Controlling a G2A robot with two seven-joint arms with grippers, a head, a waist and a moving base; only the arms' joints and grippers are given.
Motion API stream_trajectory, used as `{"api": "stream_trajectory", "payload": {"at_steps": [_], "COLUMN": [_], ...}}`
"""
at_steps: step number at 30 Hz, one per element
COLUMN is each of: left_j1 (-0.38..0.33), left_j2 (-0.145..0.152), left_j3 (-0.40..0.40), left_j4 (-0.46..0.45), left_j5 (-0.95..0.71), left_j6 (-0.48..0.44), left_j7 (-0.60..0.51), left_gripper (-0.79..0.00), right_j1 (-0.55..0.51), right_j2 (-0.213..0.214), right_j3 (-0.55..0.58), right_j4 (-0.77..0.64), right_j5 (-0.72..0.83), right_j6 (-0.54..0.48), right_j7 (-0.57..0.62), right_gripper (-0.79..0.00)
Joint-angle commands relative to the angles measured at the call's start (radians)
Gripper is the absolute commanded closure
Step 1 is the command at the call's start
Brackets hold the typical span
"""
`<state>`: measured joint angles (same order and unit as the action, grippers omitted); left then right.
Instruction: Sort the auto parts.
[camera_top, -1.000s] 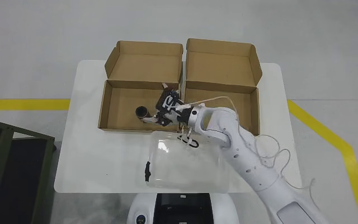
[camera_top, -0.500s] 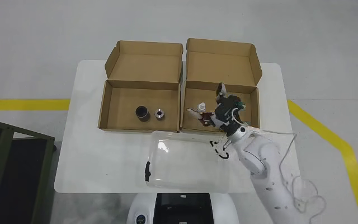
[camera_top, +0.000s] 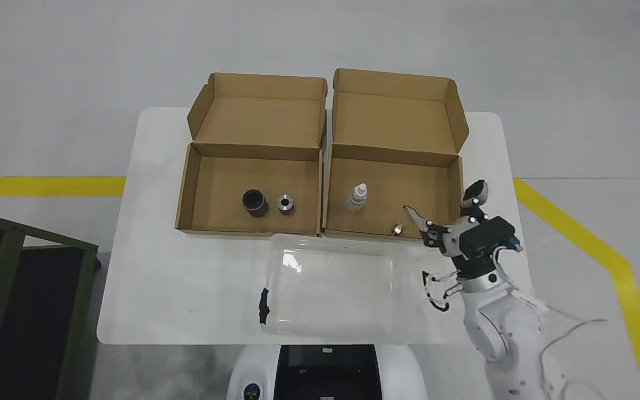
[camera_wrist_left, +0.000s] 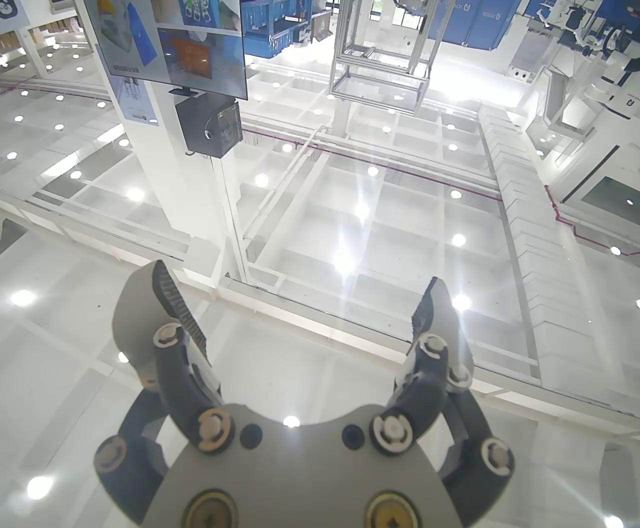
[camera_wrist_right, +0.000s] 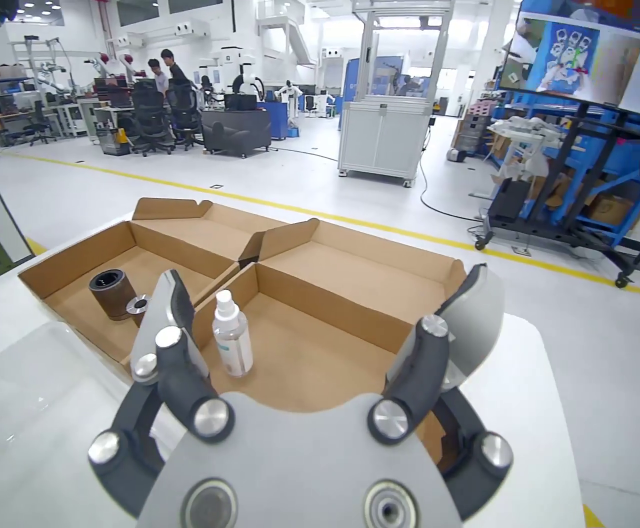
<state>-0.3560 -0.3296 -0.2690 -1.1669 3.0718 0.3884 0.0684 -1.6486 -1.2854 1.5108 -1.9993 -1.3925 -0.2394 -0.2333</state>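
Two open cardboard boxes stand side by side at the back of the white table. The left box (camera_top: 200, 190) holds a black cylinder (camera_top: 255, 203) and a small silver ring (camera_top: 286, 203). In the right box (camera_top: 440, 180) a small clear spray bottle (camera_top: 356, 196) stands upright, also seen in the right wrist view as the bottle (camera_wrist_right: 232, 342). A tiny metal piece (camera_top: 398, 229) lies by that box's front wall. My right gripper (camera_top: 445, 204) (camera_wrist_right: 325, 280) hangs open and empty over the right box's front right corner. My left gripper (camera_wrist_left: 296, 274) is open, empty and pointing at the ceiling.
A clear plastic bin (camera_top: 275, 280) with a black clip on its side sits at the table's front, just before the boxes. Both box lids stand open at the back. A yellow floor line runs past the table on both sides.
The right arm swung from over the left box, across the right box, to the table's right front. The ring and the bottle, covered before, now show.
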Motion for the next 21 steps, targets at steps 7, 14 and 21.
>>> {"api": "stream_trajectory", "payload": {"at_steps": [7,14,21], "left_j1": [0.000,0.000,0.000], "left_j2": [0.000,0.000,0.000], "left_j3": [0.000,0.000,0.000], "left_j4": [0.000,0.000,0.000], "left_j5": [0.000,0.000,0.000], "left_j6": [0.000,0.000,0.000], "left_j7": [0.000,0.000,0.000], "left_gripper": [-0.785,-0.784,-0.785], "right_j1": [-0.106,-0.117,-0.117], "right_j2": [0.007,0.008,0.008], "right_j3": [0.067,0.067,0.067], "right_j4": [-0.044,-0.055,-0.055], "right_j5": [-0.021,-0.029,-0.029], "right_j6": [0.018,0.006,0.007], "right_j7": [-0.021,-0.013,-0.014], "right_gripper": [-0.785,-0.785,-0.785]}}
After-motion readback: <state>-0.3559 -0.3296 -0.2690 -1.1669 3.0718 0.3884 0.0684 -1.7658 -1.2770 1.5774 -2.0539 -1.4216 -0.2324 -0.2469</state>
